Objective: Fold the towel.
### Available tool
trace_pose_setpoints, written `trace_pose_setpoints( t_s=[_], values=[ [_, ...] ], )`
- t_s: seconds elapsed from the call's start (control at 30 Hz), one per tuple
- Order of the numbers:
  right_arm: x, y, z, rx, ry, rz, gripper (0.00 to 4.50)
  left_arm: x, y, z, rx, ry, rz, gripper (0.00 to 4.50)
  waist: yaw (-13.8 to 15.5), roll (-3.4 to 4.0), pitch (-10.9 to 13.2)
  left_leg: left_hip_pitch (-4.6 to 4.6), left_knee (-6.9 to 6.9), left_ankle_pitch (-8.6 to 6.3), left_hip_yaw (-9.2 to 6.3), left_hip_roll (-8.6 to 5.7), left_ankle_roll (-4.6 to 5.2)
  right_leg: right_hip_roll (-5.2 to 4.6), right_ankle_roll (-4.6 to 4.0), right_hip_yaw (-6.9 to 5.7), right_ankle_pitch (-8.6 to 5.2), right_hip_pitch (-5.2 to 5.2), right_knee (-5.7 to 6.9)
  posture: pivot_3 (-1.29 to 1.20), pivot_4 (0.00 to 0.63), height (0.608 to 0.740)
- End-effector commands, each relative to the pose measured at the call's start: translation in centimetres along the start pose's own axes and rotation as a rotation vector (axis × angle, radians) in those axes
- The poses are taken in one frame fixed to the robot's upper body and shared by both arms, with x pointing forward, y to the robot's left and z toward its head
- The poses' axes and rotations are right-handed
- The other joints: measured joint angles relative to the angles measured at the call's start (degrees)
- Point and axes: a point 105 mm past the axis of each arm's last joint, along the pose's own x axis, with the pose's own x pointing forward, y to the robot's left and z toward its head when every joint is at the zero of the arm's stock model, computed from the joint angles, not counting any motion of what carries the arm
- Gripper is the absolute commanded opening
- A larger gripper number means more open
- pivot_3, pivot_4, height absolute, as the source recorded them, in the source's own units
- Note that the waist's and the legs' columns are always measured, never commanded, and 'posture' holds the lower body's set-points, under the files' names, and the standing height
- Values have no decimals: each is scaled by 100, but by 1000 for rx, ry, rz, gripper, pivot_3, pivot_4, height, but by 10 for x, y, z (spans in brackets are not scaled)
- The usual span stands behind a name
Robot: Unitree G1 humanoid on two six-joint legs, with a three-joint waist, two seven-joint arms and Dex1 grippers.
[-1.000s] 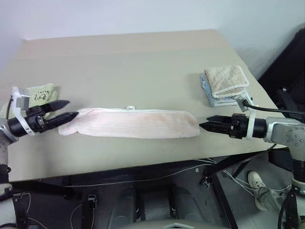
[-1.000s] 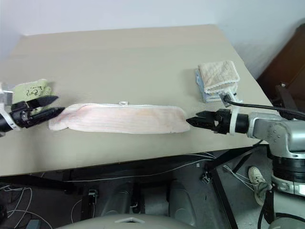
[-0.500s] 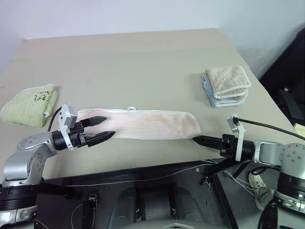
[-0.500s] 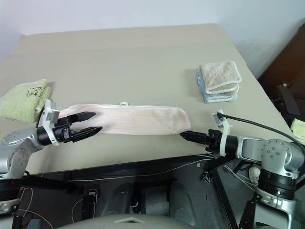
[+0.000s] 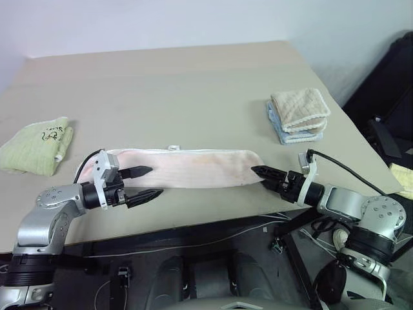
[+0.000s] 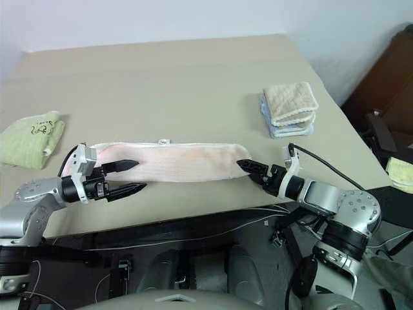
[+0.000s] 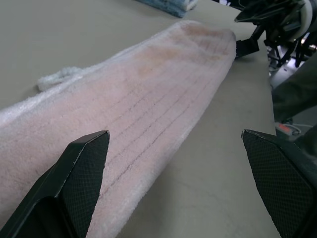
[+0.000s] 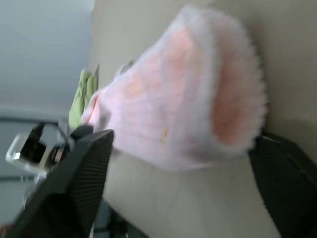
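The towel (image 5: 187, 169) lies as a long pale pink folded strip across the near part of the table (image 5: 193, 84), with a small white loop on its far edge. My left gripper (image 5: 157, 181) is open at its left end: one finger is over the pink cloth (image 7: 138, 99) and the other is over bare table in front of the near edge. My right gripper (image 5: 258, 173) is open at the right end. In the right wrist view the rounded towel end (image 8: 198, 99) sits between its two wide-apart fingers.
A folded light green towel (image 5: 39, 145) lies at the table's left. A beige towel stacked on a light blue one (image 5: 298, 115) sits at the right. The table's front edge runs just below both grippers, with cables on the floor under it.
Both grippers have come down to table level. The left one moved right onto the towel's left end. The right one rolled over and closed in on the towel's right end.
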Motion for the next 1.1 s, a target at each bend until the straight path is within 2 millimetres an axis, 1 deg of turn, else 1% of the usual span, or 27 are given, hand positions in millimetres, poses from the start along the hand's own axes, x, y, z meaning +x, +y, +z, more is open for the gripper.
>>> trace_pose_setpoints(
  t_s=[0.03, 0.17, 0.23, 0.33, 0.37, 0.4, 0.47, 0.57, 0.67, 0.77, 0.9, 1.1],
  values=[
    [-5, -6, 6, 9, -30, -63, 3217, 4, -2, 4, 37, -18, -16, 4500, 12, 0, 0, -1, -1, 0, 0, 0, 0, 0, 0, -1, 0, -1, 0, 0, 150, 740],
    [-2, 1, 6, -8, -29, -50, 1847, 6, -2, 2, 51, -13, -11, 4500, 8, 2, 1, -12, -3, 1, 0, 1, 2, 1, 0, -6, -1, -9, -7, 0, 150, 740],
    [-3, 7, 13, -20, -51, -35, 1162, 7, 1, 6, 46, -37, 2, 4500, 6, 3, 2, -18, -5, 5, 1, 1, 8, 2, 0, -6, -1, -16, -8, 0, 150, 740],
    [-9, 14, 22, -43, -85, -12, 146, 3, 18, 14, 82, -74, 84, 4500, 13, 4, 2, -36, -4, 12, 3, 1, 20, 6, 2, -6, -1, -32, -7, 0, 150, 740],
    [-12, 17, 24, -51, -92, 0, 33, 2, 28, 18, 128, -84, 142, 4500, 17, 3, 2, -38, -3, 12, 2, 1, 21, 8, 2, -7, -1, -33, -7, 0, 150, 740],
    [-14, 18, 25, -55, -96, 7, 33, 1, 34, 20, 161, -90, 178, 4500, 33, 4, 2, -39, -3, 12, 2, 3, 21, 11, 3, -10, -1, -33, -7, 0, 150, 740],
    [-20, 18, 29, -65, -107, 3, 33, 0, 42, 23, 171, -102, 211, 4500, 42, 4, 2, -42, -1, 13, 1, 3, 22, 14, 5, -18, -2, -32, -8, 0, 150, 740],
    [-31, 11, 31, -118, -77, -67, 33, -1, 45, 24, 173, -107, 222, 4500, 47, 4, 2, -50, 4, 10, 4, 2, 28, 18, 9, -18, -3, -34, -10, 0, 150, 740],
    [-50, 9, 54, -133, -133, -108, 33, -6, 47, 19, 178, -75, 234, 4500, 45, 3, 3, -52, 7, 7, 10, 2, 35, 29, 14, -18, -5, -33, -12, 0, 150, 740],
    [-62, 12, 65, -170, -141, -124, 33, -12, 52, 18, 177, -70, 267, 4500, 52, 2, 3, -52, 9, 7, 11, 2, 35, 33, 18, -18, -7, -33, -11, 0, 150, 740],
    [-68, 15, 65, -212, -108, -129, 33, -20, 65, 18, 189, -70, 337, 4500, 43, 1, 3, -50, 9, 7, 8, 8, 35, 41, 26, -19, -11, -33, -8, 0, 150, 740],
    [-69, 19, 62, -244, -85, -120, 33, -27, 84, 17, 205, -82, 448, 4500, 58, -1, 4, -50, 11, 7, 10, 7, 35, 40, 47, -19, -3, -32, -5, 0, 150, 740]
  ],
)
